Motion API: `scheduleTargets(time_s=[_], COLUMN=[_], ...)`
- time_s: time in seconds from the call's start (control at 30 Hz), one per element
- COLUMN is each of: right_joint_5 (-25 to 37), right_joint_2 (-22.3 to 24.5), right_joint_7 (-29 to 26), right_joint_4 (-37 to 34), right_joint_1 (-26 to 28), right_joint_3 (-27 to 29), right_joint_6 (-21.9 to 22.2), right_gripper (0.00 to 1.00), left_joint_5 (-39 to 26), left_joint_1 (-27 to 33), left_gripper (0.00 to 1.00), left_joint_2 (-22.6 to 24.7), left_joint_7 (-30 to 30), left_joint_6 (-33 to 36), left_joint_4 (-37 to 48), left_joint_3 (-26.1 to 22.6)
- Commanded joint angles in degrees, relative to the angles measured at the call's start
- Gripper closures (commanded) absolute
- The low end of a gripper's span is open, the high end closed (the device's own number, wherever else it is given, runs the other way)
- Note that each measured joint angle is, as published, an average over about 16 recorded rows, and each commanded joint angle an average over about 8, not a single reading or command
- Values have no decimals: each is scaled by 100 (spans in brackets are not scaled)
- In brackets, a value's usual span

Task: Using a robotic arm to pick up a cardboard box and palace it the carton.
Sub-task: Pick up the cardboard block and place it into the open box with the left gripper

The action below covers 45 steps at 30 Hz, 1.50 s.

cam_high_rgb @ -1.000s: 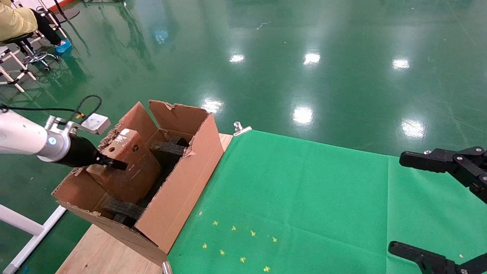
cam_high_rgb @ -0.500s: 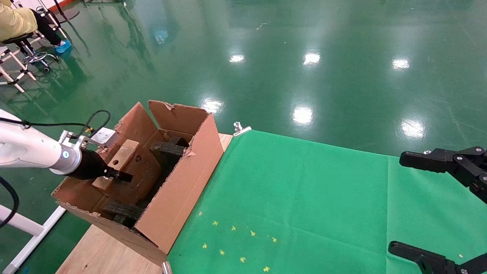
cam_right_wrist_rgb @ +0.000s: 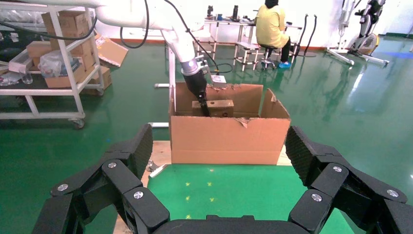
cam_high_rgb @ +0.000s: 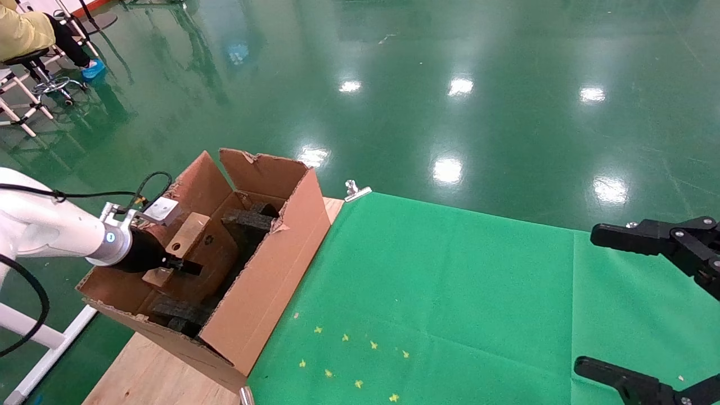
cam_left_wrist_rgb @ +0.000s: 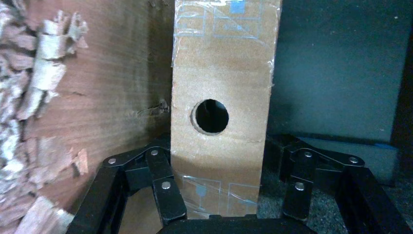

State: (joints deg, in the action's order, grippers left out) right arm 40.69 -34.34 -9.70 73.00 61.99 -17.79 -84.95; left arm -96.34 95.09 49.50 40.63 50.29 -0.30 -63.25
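The cardboard box (cam_high_rgb: pixel 185 239) is slim and brown, with its holed narrow face turned up. It stands on edge inside the carton (cam_high_rgb: pixel 270 270), along the carton's left wall. My left gripper (cam_high_rgb: pixel 183 265), on the white arm, reaches into the carton and is shut on the box's near end. In the left wrist view the box (cam_left_wrist_rgb: pixel 219 73) runs out between the black fingers (cam_left_wrist_rgb: pixel 165 195), beside the torn carton wall (cam_left_wrist_rgb: pixel 97 97). My right gripper (cam_high_rgb: pixel 596 306) is open and empty, parked at the table's right edge.
Black foam inserts (cam_high_rgb: pixel 247 220) sit in the carton to the right of the box and at its near end (cam_high_rgb: pixel 180 309). A green cloth (cam_high_rgb: pixel 450 309) with small yellow marks (cam_high_rgb: pixel 349 360) covers the table. A metal clip (cam_high_rgb: pixel 355 190) holds its far corner. Bare wood (cam_high_rgb: pixel 146 377) shows below the carton.
My left gripper has come down and nearer, lowering the box deeper into the carton. The box was already standing on edge. The right arm has not moved.
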Motion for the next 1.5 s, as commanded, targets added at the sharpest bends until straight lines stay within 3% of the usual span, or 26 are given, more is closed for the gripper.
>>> scheduleTargets(time_s=[0.03, 0.13, 0.2, 0.4, 0.47, 1.5], right_joint_5=[0, -1, -1, -3, -3, -6], right_joint_2=[0, 0, 0, 1, 2, 3], right_joint_7=[0, 0, 1, 1, 1, 4], right_joint_4=[0, 0, 0, -1, -2, -5], right_joint_1=[0, 0, 0, -1, -1, 2], right_joint_3=[0, -1, -1, -1, -1, -6], right_joint_6=[0, 0, 1, 2, 3, 3], right_gripper=[0, 0, 0, 0, 0, 0], left_joint_5=[0, 0, 1, 9, 11, 41], left_joint_1=[-29, -81, -108, -182, -197, 261], left_gripper=[100, 100, 90, 15, 0, 0], left_joint_2=[28, 66, 84, 120, 126, 158], left_joint_7=[18, 38, 47, 58, 59, 148], left_joint_6=[-48, -195, -280, -467, -499, -262], left_joint_4=[19, 26, 28, 41, 44, -44], left_joint_3=[0, 0, 1, 7, 8, 26])
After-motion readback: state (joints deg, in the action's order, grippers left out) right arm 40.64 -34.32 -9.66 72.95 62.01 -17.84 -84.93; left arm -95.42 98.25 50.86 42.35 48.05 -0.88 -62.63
